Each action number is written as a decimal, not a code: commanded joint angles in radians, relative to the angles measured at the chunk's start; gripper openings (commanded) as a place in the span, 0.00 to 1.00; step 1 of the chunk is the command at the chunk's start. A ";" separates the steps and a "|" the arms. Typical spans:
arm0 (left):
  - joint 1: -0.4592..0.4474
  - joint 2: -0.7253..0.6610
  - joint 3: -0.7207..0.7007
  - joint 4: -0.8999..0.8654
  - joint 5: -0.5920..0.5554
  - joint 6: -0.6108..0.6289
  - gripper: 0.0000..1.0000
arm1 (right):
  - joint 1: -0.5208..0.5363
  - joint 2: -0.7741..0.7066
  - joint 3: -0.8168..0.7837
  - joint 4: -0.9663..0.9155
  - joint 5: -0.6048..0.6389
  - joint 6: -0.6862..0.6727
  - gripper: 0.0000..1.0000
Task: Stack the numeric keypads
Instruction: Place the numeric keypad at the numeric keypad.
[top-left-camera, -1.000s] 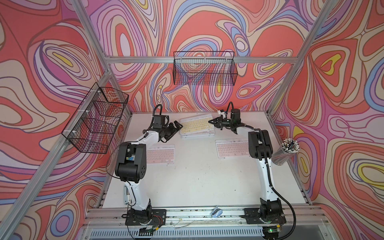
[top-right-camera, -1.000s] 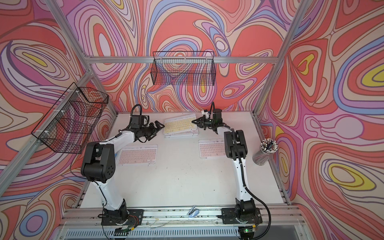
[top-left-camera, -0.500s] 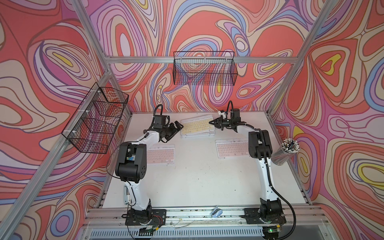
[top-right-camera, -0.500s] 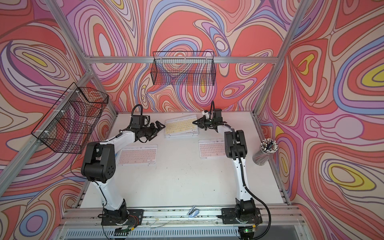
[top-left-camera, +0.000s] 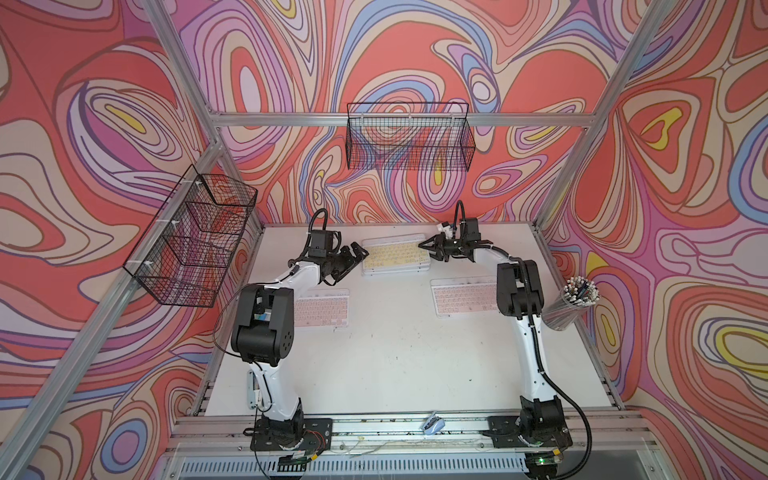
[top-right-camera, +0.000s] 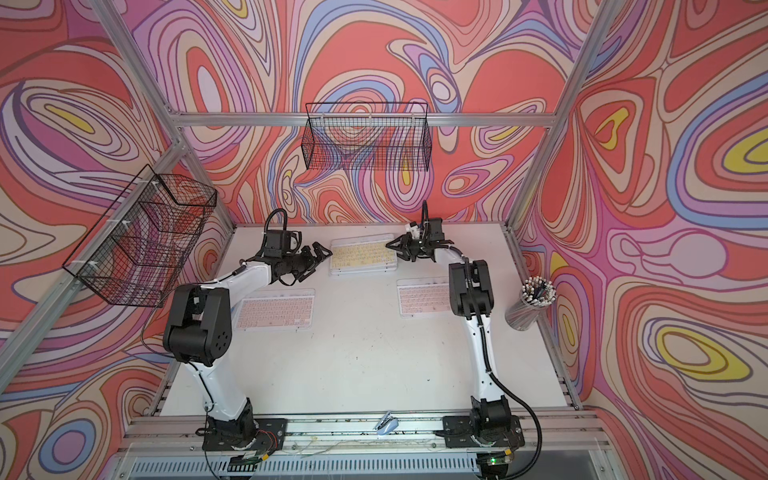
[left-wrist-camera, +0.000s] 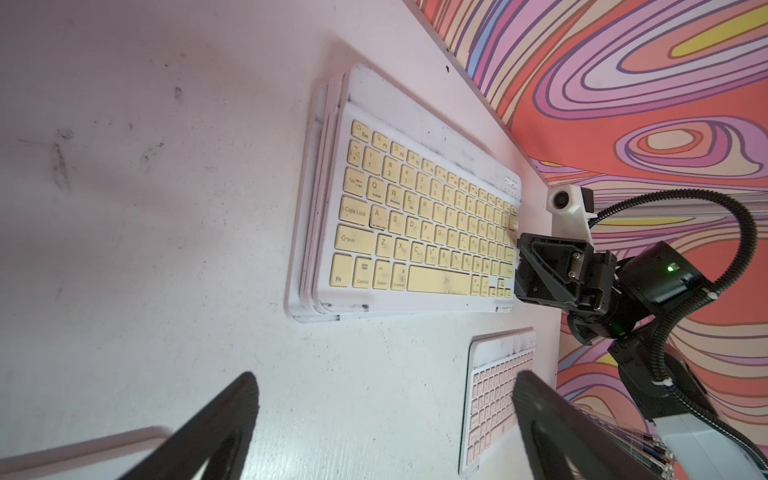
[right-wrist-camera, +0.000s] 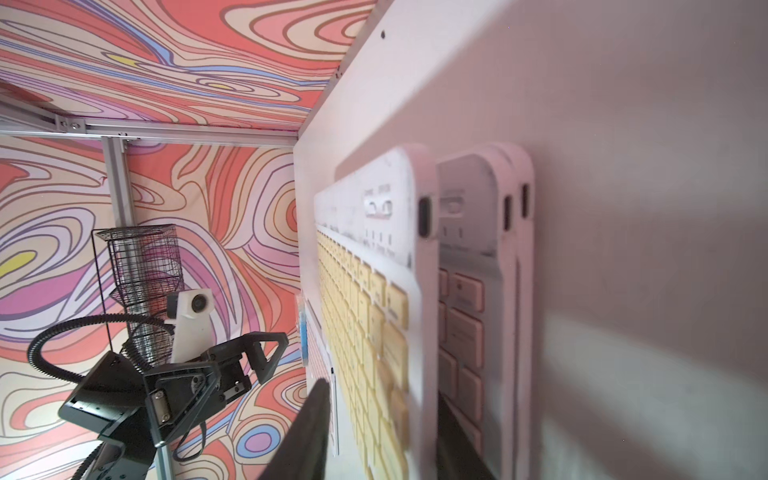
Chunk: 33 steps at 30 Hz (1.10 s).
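Observation:
A stack of keyboards sits at the back centre of the table (top-left-camera: 395, 353), topped by a yellow-keyed one (top-left-camera: 392, 255) (top-right-camera: 361, 255) (left-wrist-camera: 419, 232). In the right wrist view a pink-keyed keyboard (right-wrist-camera: 461, 316) lies directly under it. My right gripper (top-left-camera: 430, 249) (right-wrist-camera: 380, 390) is open at the yellow keyboard's right edge. One finger is above the keys, the other below the frame, with a gap to the keys. My left gripper (top-left-camera: 357, 253) (left-wrist-camera: 382, 419) hangs open just off the stack's left edge, holding nothing. Two pink keyboards lie flat, one left (top-left-camera: 322, 309) and one right (top-left-camera: 463, 297).
A clear cup of pens (top-left-camera: 571, 301) stands at the table's right edge. Wire baskets hang on the back wall (top-left-camera: 409, 141) and the left wall (top-left-camera: 193, 241). A small blue object (top-left-camera: 432, 424) lies on the front rail.
My right gripper's jaws have parted at the yellow keyboard's right edge, where they were shut before. The left arm stays about where it was, still open.

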 joint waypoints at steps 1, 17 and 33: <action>-0.009 0.014 -0.006 -0.007 -0.011 0.015 0.98 | -0.003 0.000 0.030 -0.046 0.036 -0.046 0.36; -0.035 0.001 -0.009 -0.014 -0.022 0.021 0.98 | -0.004 -0.059 0.020 -0.209 0.197 -0.168 0.37; -0.064 -0.058 -0.044 -0.035 -0.052 0.048 0.98 | -0.002 -0.153 -0.026 -0.269 0.257 -0.221 0.40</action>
